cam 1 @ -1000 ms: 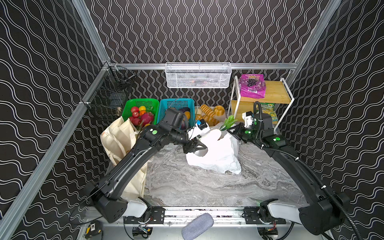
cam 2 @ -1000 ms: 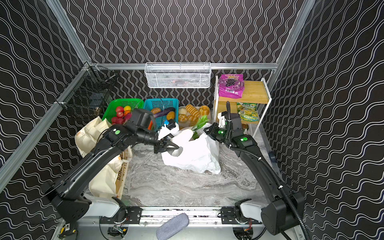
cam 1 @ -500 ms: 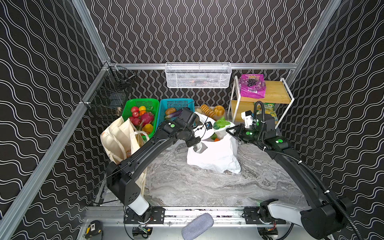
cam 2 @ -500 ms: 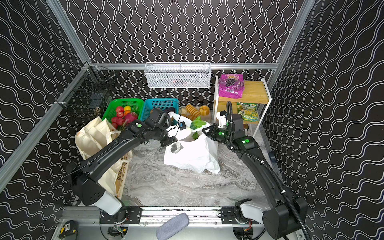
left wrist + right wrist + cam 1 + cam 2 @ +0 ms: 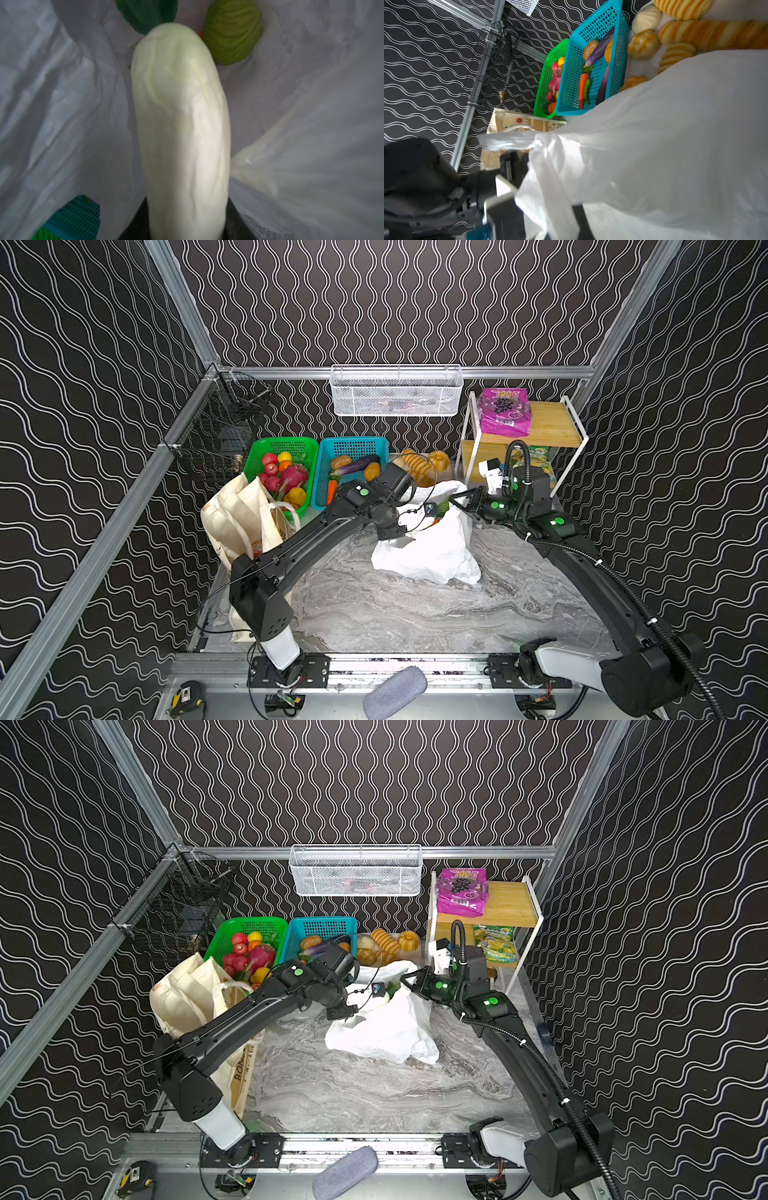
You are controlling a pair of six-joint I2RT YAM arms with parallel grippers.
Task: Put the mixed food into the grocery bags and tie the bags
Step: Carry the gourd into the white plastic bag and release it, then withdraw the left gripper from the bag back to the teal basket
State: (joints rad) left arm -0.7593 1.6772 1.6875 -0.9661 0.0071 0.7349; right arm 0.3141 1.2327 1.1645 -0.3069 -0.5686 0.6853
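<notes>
The white plastic grocery bag (image 5: 428,556) (image 5: 382,1036) stands mid-table with its mouth open. My left gripper (image 5: 187,222) is shut on a long white radish (image 5: 180,116) that points down into the bag; the radish (image 5: 380,1000) shows at the bag's mouth in a top view. A green cabbage (image 5: 232,35) and a dark green leaf (image 5: 145,14) lie deeper in the bag. My right gripper (image 5: 461,499) (image 5: 409,979) is shut on the bag's rim (image 5: 550,166) and holds it up. The cream canvas tote (image 5: 237,514) leans at the left. A purple grape-print packet (image 5: 504,412) lies on the wooden shelf.
A green basket (image 5: 278,441) of toy fruit and a blue basket (image 5: 353,440) of toy vegetables stand at the back beside golden breads (image 5: 424,464). A white wire basket (image 5: 395,389) hangs on the back rail and a black wire basket (image 5: 220,435) on the left rail. A green packet (image 5: 536,464) sits on the lower shelf.
My left arm has come down at the bag's mouth, and the radish has gone down into the bag. The right gripper has kept its hold on the rim.
</notes>
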